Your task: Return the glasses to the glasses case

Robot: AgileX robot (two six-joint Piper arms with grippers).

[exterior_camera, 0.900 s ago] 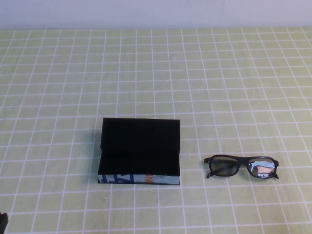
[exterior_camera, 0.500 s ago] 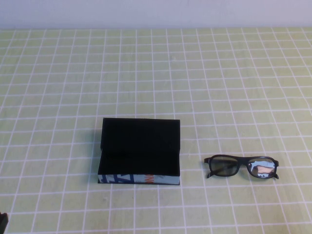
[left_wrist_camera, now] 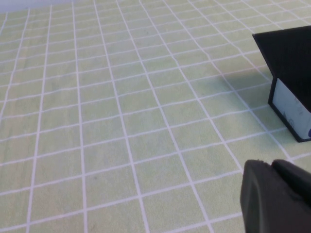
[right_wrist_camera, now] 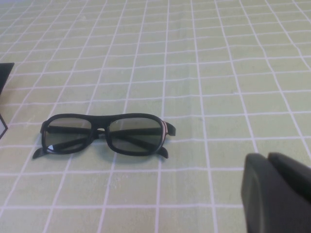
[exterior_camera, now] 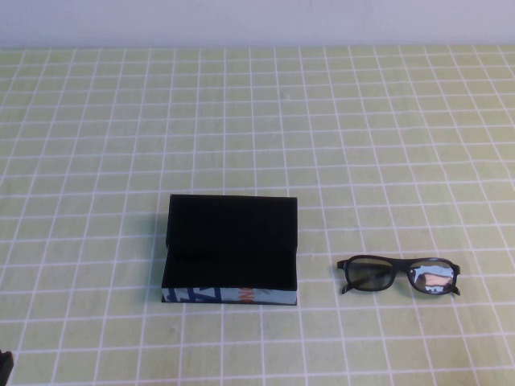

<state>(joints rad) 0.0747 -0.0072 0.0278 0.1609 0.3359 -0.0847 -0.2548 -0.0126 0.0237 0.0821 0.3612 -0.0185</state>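
Glasses [exterior_camera: 399, 276] lie lengthwise along your table's near edge toward its right corner, nearest your closed, empty right gripper [right_wrist_camera: 277, 194]; the left gripper [left_wrist_camera: 274, 196] is closed too.

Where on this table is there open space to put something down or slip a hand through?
The far stretch of the checked table, behind the open glasses case, is bare. So are the near strip and the gap between the case and the glasses. Nothing is crowded. The left gripper sits at the near left corner; the right gripper, shut, hangs near the glasses.

A plain test bench: a tabletop [exterior_camera: 362, 121] under green, white-gridded cloth against a bare pale wall [exterior_camera: 257, 20]
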